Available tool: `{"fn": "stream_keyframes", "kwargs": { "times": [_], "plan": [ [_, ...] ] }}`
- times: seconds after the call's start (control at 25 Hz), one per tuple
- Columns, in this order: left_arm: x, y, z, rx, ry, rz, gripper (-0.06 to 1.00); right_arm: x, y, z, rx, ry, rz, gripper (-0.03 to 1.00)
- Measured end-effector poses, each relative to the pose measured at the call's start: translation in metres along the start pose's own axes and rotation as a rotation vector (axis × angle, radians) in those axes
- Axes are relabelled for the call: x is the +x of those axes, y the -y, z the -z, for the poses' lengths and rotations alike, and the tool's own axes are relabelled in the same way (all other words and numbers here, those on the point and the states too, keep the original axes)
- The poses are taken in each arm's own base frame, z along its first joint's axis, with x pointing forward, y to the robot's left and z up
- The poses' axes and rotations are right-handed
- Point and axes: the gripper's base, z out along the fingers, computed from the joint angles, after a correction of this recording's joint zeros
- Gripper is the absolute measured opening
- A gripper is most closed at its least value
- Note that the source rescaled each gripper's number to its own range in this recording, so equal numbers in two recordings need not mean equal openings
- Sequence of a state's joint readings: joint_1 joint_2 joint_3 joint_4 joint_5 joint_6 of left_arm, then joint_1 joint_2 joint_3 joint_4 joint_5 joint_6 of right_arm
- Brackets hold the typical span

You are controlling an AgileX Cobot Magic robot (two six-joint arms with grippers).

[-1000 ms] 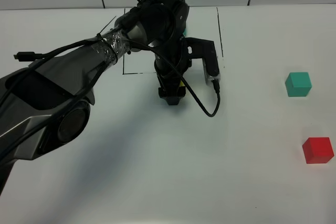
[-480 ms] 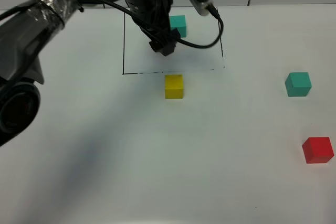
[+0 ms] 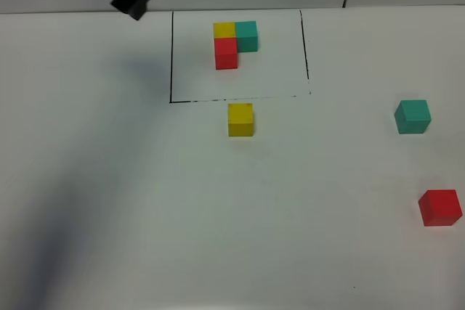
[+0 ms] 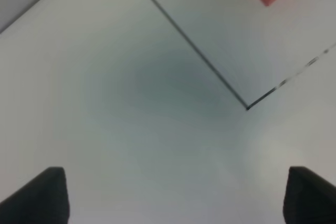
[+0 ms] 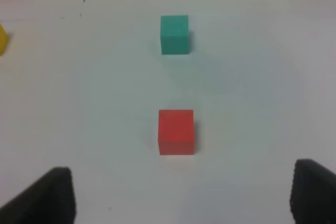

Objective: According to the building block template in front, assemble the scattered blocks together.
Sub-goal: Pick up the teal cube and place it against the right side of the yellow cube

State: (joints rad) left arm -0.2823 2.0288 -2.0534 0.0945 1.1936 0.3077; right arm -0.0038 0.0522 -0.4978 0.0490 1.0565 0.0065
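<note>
The flat white tabletop carries a thin black drawn rectangle at its far middle. The left gripper hangs over the table's far left, outside that frame, jaws spread wide with nothing between them. The right gripper is likewise parted and empty, facing the loose red cube and the loose teal-green cube, which lie well apart on the right. Inside the frame sits the L-shaped template cluster of yellow, teal-green and red cubes. The loose yellow cube rests just outside the frame's near line.
</note>
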Motion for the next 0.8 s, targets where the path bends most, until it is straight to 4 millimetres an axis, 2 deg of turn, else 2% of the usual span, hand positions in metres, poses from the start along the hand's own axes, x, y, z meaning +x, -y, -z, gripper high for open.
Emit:
{"fn": "stream_keyframes", "kwargs": {
  "times": [0.12,0.24,0.4,0.6,0.8],
  "plan": [
    [0.033,-0.022,0.015,-0.010,-0.033,0.079,0.94,0.000,0.000,0.000,0.000,0.000,0.000,0.69],
    [0.065,-0.029,0.029,-0.024,-0.034,0.131,0.94,0.000,0.000,0.000,0.000,0.000,0.000,0.69],
    [0.105,-0.023,0.048,-0.062,-0.009,0.199,0.93,0.000,0.000,0.000,0.000,0.000,0.000,0.69],
    [0.158,-0.004,0.074,-0.137,0.003,0.283,0.93,0.000,0.000,0.000,0.000,0.000,0.000,0.69],
    [0.210,0.018,0.109,-0.192,0.080,0.392,0.93,0.000,0.000,0.000,0.000,0.000,0.000,0.69]
  ]
}}
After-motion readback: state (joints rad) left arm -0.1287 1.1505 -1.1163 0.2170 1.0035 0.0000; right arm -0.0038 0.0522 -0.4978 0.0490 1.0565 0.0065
